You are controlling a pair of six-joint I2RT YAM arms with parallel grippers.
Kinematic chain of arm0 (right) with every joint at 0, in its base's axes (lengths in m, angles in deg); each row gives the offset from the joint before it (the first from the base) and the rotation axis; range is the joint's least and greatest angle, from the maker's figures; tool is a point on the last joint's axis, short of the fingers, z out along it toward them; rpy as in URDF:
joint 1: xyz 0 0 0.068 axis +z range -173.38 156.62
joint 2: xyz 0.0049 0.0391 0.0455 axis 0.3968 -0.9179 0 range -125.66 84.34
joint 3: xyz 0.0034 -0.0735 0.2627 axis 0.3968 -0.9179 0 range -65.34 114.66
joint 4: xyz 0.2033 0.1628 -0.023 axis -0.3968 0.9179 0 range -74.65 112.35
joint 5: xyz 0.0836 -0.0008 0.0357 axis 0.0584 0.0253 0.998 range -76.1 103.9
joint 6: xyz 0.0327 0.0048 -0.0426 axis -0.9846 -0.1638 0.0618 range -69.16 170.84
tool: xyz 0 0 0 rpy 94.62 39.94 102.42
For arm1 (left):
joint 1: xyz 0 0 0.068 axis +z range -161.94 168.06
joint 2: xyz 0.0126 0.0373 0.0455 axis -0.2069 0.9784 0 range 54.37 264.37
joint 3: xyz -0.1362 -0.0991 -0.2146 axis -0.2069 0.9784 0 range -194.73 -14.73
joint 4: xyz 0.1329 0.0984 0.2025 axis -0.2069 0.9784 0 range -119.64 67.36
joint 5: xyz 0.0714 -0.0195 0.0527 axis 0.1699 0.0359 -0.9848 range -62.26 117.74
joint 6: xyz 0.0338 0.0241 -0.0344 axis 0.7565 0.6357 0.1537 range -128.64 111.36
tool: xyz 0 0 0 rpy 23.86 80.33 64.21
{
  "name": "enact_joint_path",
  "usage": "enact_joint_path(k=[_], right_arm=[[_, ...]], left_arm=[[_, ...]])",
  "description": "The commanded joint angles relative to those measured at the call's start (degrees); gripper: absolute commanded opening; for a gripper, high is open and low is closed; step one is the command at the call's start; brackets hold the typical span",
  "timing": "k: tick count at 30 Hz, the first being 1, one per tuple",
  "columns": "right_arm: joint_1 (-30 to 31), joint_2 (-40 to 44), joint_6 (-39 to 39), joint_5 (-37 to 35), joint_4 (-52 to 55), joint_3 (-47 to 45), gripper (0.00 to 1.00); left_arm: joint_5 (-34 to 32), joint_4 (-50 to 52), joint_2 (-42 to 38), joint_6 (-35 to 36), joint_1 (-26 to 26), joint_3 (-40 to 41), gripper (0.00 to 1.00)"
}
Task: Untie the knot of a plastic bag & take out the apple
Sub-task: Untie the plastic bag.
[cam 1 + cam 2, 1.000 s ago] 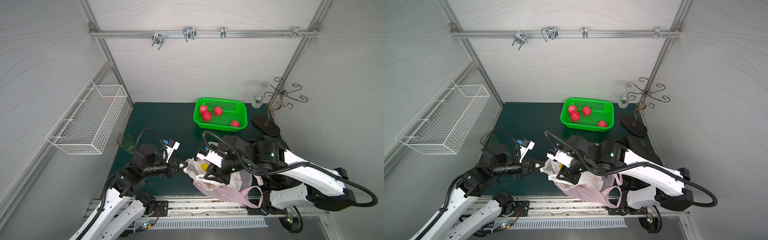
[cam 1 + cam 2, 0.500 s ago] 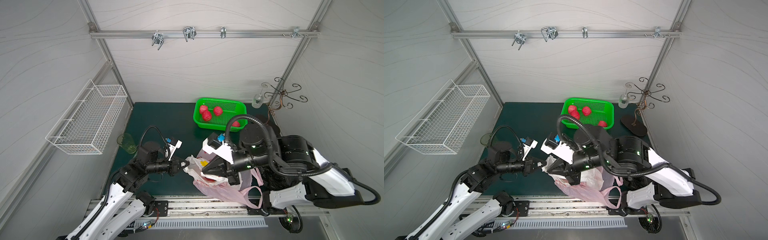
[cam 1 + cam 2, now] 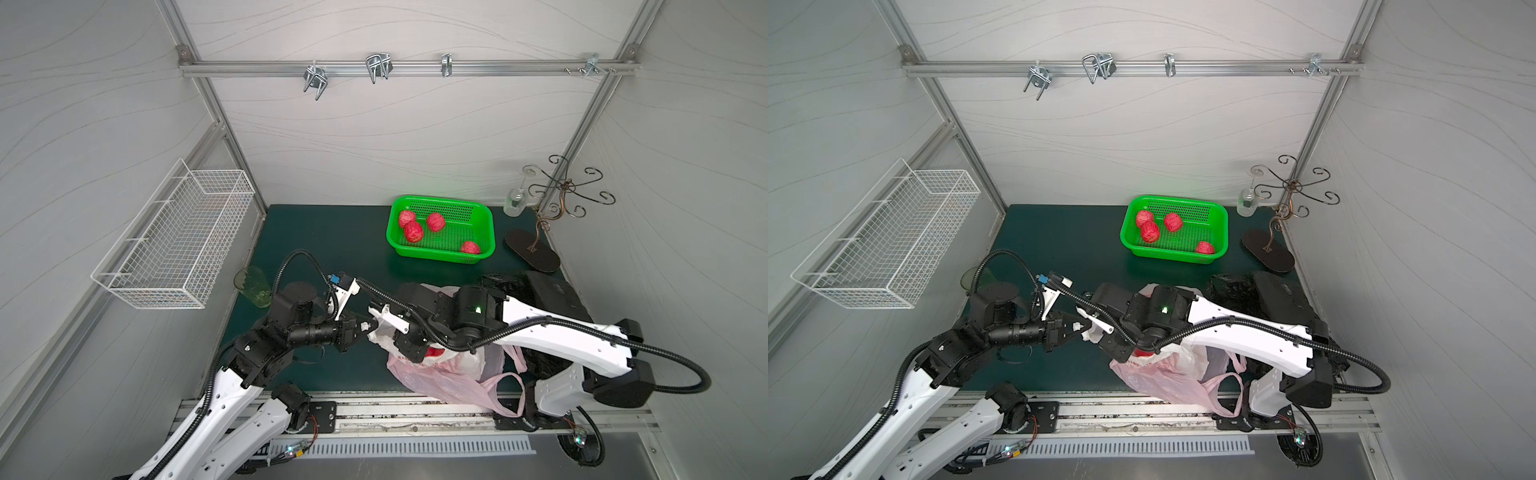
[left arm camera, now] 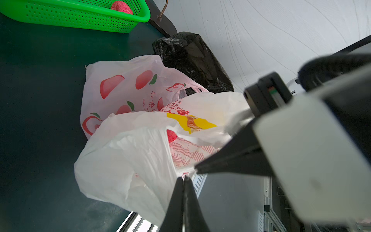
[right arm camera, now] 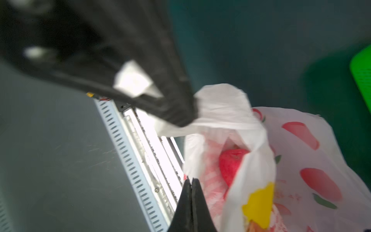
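A white plastic bag with red print and a yellow patch lies near the table's front edge, its mouth gaping. A red apple sits inside, also seen as the apple in a top view. My left gripper is shut on the bag's rim from the left side. My right gripper is shut with its tips on the rim's red-printed edge. It reaches down over the bag, close beside the left gripper's tips. The knot is not visible.
A pink bag and an apple-print bag lie under and behind the white one, with a black bag further back. A green basket holds several red apples. Green glass, wire basket, metal stand.
My right gripper has closed. Its arm rose towards the camera and then dropped back onto the bag's mouth. My left gripper kept its hold on the rim.
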Motion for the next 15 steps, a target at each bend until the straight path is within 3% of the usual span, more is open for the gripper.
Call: enact_joint_path(k=[1, 5, 11, 12, 15], right_arm=[[-1.66, -1.76, -0.85, -7.80, 3.96, -2.24, 0.00], [-4.45, -0.74, -1.37, -4.80, 2.58, -9.10, 0.00], [-3.40, 2.46, -2.56, 1.87, 1.96, -17.81, 0.02], [-2.67, 3.38, -2.75, 3.15, 1.55, -19.47, 0.13], [-2.10, 6.27, -3.01, 7.10, -1.00, -25.70, 0.96]], left_arm=[[0.10, -0.64, -0.58, 0.77, -0.20, -3.66, 0.00], [0.19, -0.63, -0.36, 0.88, -0.20, -4.18, 0.00], [-0.36, -1.04, 0.89, 1.42, -0.19, -4.74, 0.00], [-0.34, -1.07, 1.23, 1.65, -0.20, -4.92, 0.00], [-0.45, -1.47, 2.78, 2.46, -0.15, -5.33, 0.00]])
